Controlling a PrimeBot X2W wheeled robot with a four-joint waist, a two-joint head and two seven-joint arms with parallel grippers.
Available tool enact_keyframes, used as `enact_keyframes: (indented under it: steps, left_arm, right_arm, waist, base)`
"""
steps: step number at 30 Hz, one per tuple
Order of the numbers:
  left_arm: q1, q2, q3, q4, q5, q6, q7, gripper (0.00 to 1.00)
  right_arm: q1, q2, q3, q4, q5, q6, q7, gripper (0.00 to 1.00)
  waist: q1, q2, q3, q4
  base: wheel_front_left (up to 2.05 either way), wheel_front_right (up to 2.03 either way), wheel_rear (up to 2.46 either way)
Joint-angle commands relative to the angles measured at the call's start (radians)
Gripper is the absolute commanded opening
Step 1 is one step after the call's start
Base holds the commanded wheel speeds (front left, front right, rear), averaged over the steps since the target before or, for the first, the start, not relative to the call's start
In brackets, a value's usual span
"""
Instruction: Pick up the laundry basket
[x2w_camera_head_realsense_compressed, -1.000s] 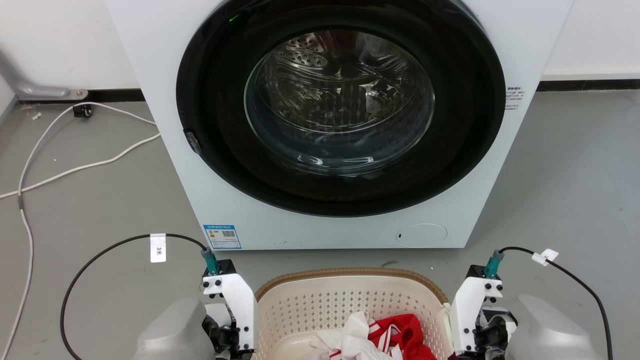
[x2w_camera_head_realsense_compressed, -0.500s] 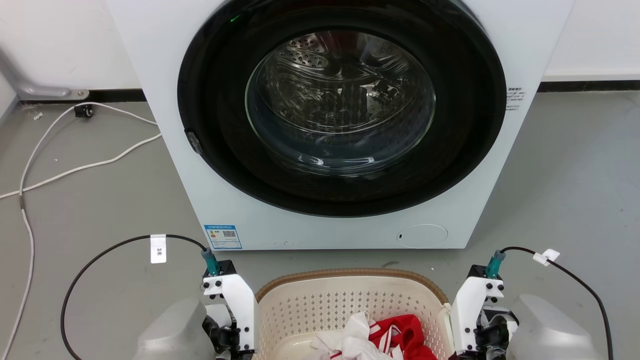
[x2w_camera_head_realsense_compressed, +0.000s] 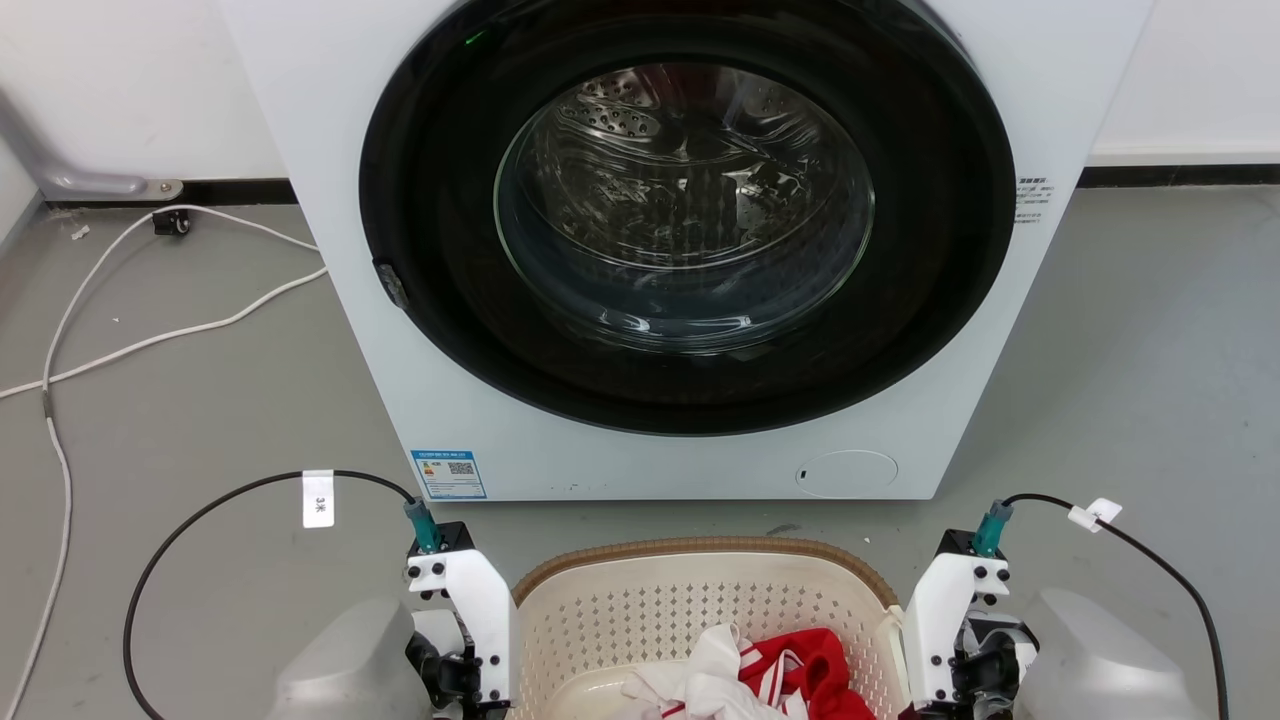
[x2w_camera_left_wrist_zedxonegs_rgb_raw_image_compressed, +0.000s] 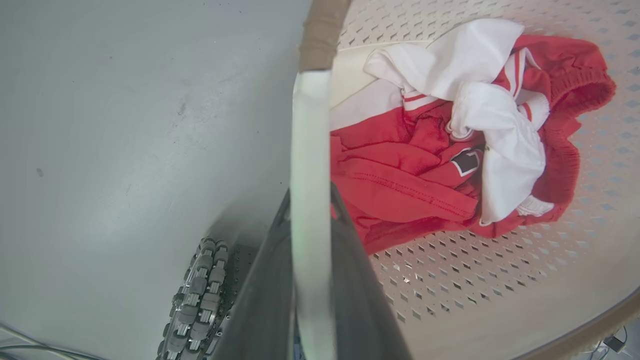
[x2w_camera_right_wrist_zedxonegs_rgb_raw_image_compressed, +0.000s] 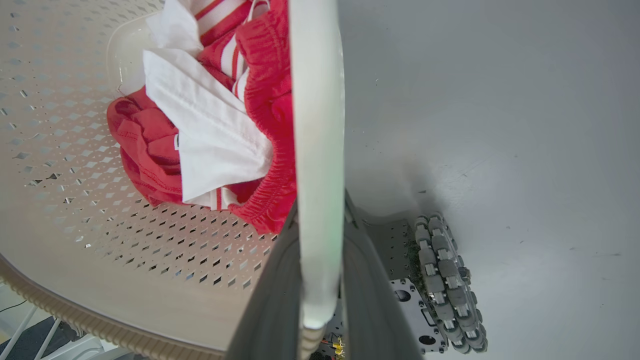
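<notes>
The laundry basket (x2w_camera_head_realsense_compressed: 700, 546), cream perforated plastic with a brown woven-look rim, sits at the bottom centre of the head view, between my two wrists. Red and white clothes (x2w_camera_head_realsense_compressed: 770, 670) lie in it. In the left wrist view my left gripper (x2w_camera_left_wrist_zedxonegs_rgb_raw_image_compressed: 310, 200) is shut on a white side handle (x2w_camera_left_wrist_zedxonegs_rgb_raw_image_compressed: 310, 150), one dark finger on each side. My right gripper (x2w_camera_right_wrist_zedxonegs_rgb_raw_image_compressed: 320, 210) is shut the same way on the other white handle (x2w_camera_right_wrist_zedxonegs_rgb_raw_image_compressed: 317, 125). The basket's wall (x2w_camera_left_wrist_zedxonegs_rgb_raw_image_compressed: 475, 280) (x2w_camera_right_wrist_zedxonegs_rgb_raw_image_compressed: 75, 150) curves around the clothes (x2w_camera_left_wrist_zedxonegs_rgb_raw_image_compressed: 425, 165) (x2w_camera_right_wrist_zedxonegs_rgb_raw_image_compressed: 210, 145). I cannot tell whether the basket rests on the floor.
A white washing machine (x2w_camera_head_realsense_compressed: 680, 230) with a closed dark round door stands right behind the basket. White cables (x2w_camera_head_realsense_compressed: 150, 335) trail over the grey floor at the left. My arms' black cables (x2w_camera_head_realsense_compressed: 200, 515) loop beside each wrist. My base's roller wheels (x2w_camera_left_wrist_zedxonegs_rgb_raw_image_compressed: 200, 295) (x2w_camera_right_wrist_zedxonegs_rgb_raw_image_compressed: 445, 280) show below the handles.
The whole head picture has drifted slightly right and down, so the camera has moved. Both grippers keep the same place beside the basket.
</notes>
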Motion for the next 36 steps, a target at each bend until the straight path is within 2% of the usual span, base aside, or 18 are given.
enact_keyframes:
  steps: [1,36]
  left_arm:
    - [-0.005,-0.030,-0.001,-0.011,-0.014,-0.011,0.002,0.00]
    - [0.008,-0.025,-0.035,-0.012,-0.042,-0.011,-0.023,0.00]
  right_arm:
    - [0.007,0.028,-0.010,-0.012,0.005,0.014,-0.005,0.00]
    - [0.023,0.035,-0.047,-0.012,-0.033,0.014,-0.030,0.00]
  waist:
    - [0.0000,0.0000,0.000,0.000]
    - [0.0000,0.0000,-0.009,0.005]
  base:
    - [0.00,0.00,0.00]
    - [0.00,0.00,0.00]
